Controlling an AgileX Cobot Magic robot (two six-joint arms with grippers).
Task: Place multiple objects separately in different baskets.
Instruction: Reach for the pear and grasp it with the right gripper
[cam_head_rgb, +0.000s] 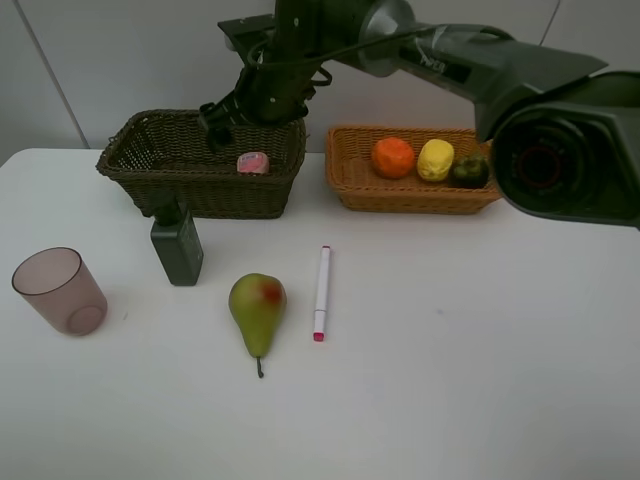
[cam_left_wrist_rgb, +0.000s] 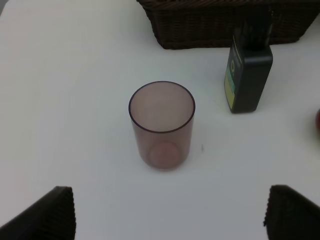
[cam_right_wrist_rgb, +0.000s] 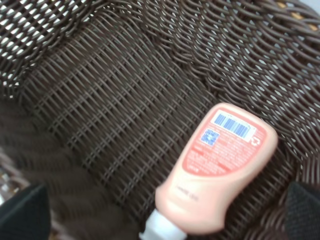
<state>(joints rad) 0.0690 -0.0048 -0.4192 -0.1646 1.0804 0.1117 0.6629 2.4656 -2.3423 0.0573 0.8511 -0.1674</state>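
While the left gripper (cam_left_wrist_rgb: 170, 212) and right gripper (cam_right_wrist_rgb: 165, 212) are held wide and empty, the cup (cam_left_wrist_rgb: 162, 135), likely light and slick, is best pinched across its rim.

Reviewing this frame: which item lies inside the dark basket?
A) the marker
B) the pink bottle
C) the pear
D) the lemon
B: the pink bottle lies on the floor of the dark basket; the pear and marker are on the table, and the lemon is in the light basket.
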